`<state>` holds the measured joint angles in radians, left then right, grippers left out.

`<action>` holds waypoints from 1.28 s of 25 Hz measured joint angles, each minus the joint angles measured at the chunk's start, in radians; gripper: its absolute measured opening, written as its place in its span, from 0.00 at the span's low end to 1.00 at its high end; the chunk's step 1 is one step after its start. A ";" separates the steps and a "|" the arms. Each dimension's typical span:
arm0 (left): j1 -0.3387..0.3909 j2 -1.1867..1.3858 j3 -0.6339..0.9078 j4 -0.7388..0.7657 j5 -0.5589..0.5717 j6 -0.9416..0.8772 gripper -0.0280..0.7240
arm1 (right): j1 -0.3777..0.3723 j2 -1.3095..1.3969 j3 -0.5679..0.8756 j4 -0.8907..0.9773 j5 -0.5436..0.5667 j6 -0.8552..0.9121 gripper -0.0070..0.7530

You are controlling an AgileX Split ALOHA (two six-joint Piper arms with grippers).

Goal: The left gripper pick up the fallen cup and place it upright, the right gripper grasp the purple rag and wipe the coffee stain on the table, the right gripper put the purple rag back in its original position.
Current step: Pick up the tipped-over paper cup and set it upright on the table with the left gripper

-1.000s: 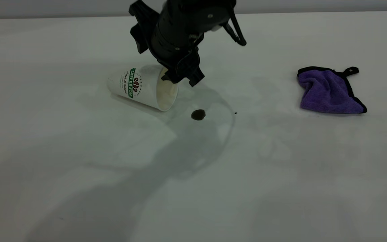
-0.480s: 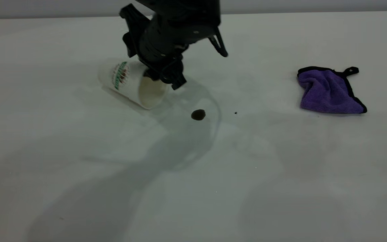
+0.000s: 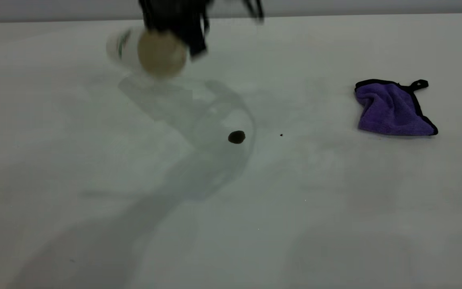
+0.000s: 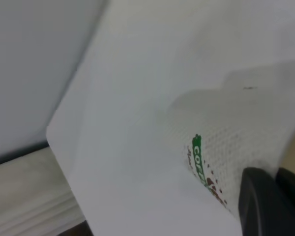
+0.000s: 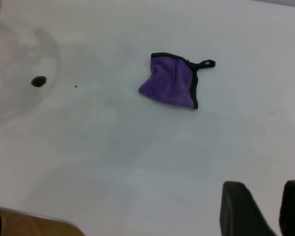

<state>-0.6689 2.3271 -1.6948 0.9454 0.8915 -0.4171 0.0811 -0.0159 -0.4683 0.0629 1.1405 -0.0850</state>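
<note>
so left pincer (image 3: 193, 44) pinching fallen cup (image 3: 157, 52) aloft, not upright yet (coffee stain (image 3: 236, 137), purple rag (image 3: 391, 108) waiting); right pincer (image 5: 265, 209) spread, idling.

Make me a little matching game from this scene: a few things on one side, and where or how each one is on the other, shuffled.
Things:
1. fallen cup
2. purple rag
3. coffee stain
4. right gripper

States:
A. crumpled on the table, untouched
B. lifted clear, held by the left gripper
C. hovering apart from the rag
D. small dark blot, unwiped

Pairs: 1-B, 2-A, 3-D, 4-C
</note>
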 joint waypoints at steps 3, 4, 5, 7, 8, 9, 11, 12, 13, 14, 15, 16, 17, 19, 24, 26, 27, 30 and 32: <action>0.062 -0.104 -0.035 -0.175 -0.053 0.110 0.07 | 0.000 0.000 0.000 0.000 0.000 0.000 0.32; 0.084 -0.125 -0.041 -0.251 -0.080 0.143 0.07 | 0.000 0.000 0.000 0.000 0.000 0.000 0.32; 0.113 -0.145 -0.043 -0.317 -0.107 0.173 0.07 | 0.000 0.000 0.000 0.000 0.000 0.000 0.32; 0.170 -0.159 -0.043 -0.469 -0.150 0.224 0.07 | 0.000 0.000 0.000 0.000 0.000 0.000 0.32; 0.191 -0.159 -0.043 -0.530 -0.169 0.256 0.07 | 0.000 0.000 0.000 0.000 0.000 0.000 0.32; 0.216 -0.157 -0.043 -0.603 -0.182 0.291 0.07 | 0.000 0.000 0.000 0.000 0.000 0.000 0.32; 0.257 -0.150 -0.043 -0.747 -0.201 0.362 0.07 | 0.000 0.000 0.000 0.000 0.000 0.000 0.32; 0.278 -0.144 -0.043 -0.809 -0.215 0.403 0.07 | 0.000 0.000 0.000 0.000 0.000 0.000 0.32; 0.299 -0.137 -0.043 -0.889 -0.227 0.440 0.07 | 0.000 0.000 0.000 0.000 0.000 0.000 0.32; 0.320 -0.128 -0.043 -0.971 -0.234 0.486 0.07 | 0.000 0.000 0.000 0.000 0.000 0.000 0.32; 0.337 -0.119 -0.043 -1.054 -0.238 0.536 0.07 | 0.000 0.000 0.000 0.000 0.000 0.000 0.32; 0.358 -0.106 -0.043 -1.123 -0.239 0.587 0.07 | 0.000 0.000 0.000 0.000 0.000 0.000 0.32; 0.378 -0.092 -0.043 -1.202 -0.239 0.632 0.07 | 0.000 0.000 0.000 0.000 0.000 0.000 0.32; 0.412 -0.064 -0.043 -1.337 -0.239 0.735 0.07 | 0.000 0.000 0.000 0.000 0.000 0.000 0.32; 0.467 0.003 -0.043 -1.601 -0.238 0.907 0.07 | 0.000 0.000 0.000 0.000 0.000 0.000 0.32; 0.474 0.021 -0.043 -1.643 -0.238 0.936 0.08 | 0.000 0.000 0.000 0.000 0.000 0.000 0.32; 0.475 0.030 -0.043 -1.652 -0.239 0.941 0.09 | 0.000 0.000 0.000 0.000 0.000 0.000 0.32; 0.475 0.052 -0.043 -1.659 -0.249 0.948 0.13 | 0.000 0.000 0.000 0.000 0.000 0.000 0.32; 0.475 0.064 -0.043 -1.661 -0.251 0.948 0.19 | 0.000 0.000 0.000 0.000 0.000 0.000 0.32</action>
<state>-0.1934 2.3916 -1.7377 -0.7157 0.6406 0.5307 0.0811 -0.0159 -0.4683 0.0629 1.1405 -0.0850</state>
